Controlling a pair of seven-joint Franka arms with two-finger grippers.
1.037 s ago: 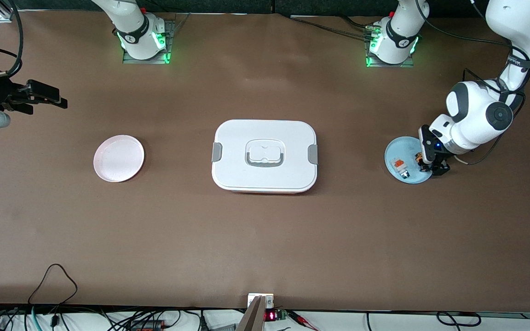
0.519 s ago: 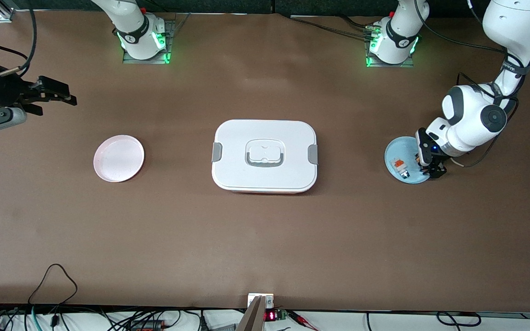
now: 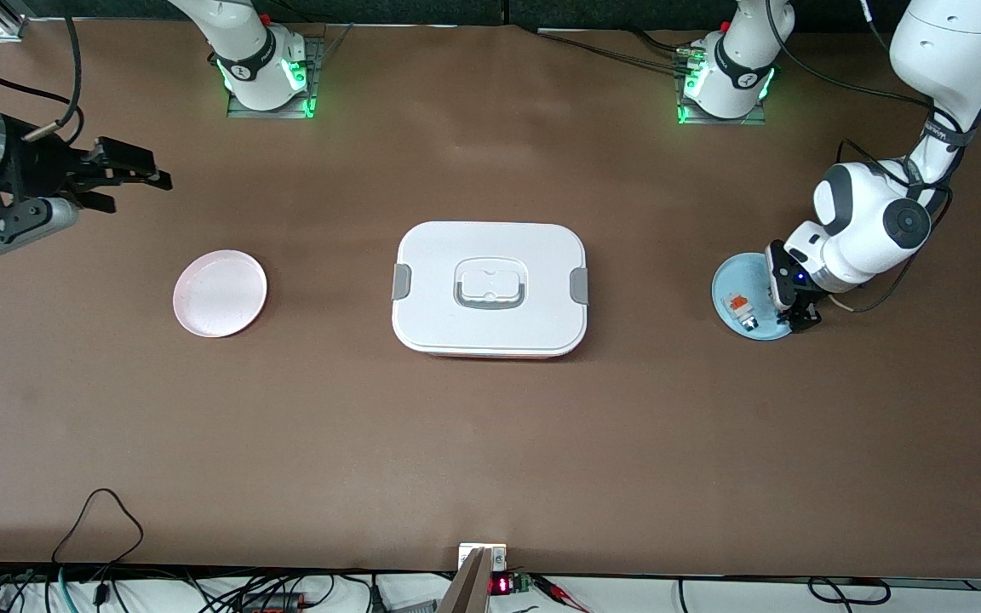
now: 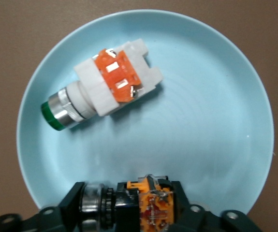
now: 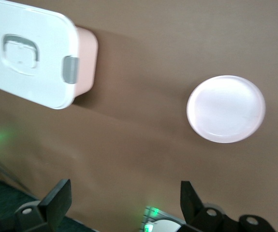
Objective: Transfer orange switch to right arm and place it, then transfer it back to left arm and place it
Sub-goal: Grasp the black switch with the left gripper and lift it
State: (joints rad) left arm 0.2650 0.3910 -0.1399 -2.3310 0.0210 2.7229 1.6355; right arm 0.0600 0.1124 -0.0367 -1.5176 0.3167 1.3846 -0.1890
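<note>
The orange switch (image 4: 153, 209) lies on its side at the rim of a light blue plate (image 3: 727, 285) toward the left arm's end of the table. My left gripper (image 3: 790, 312) is down on that plate, and in the left wrist view its gripper (image 4: 128, 207) is closing around the switch, one finger at the metal face and one at the orange block. The white box (image 3: 490, 255) stands mid-table. Up in the air over the right arm's end of the table, my right gripper (image 3: 137, 189) is open and holds nothing.
A white-and-grey part with an orange-red top (image 4: 105, 84) lies on the same blue plate (image 4: 211, 121), apart from the switch. A pink plate (image 3: 220, 293) sits bare between the box and the right arm's end. Cables run along the table's front edge.
The left gripper's fingers have closed in on the orange switch, and the hand has moved slightly lower. The right gripper has drifted inward from the table's end.
</note>
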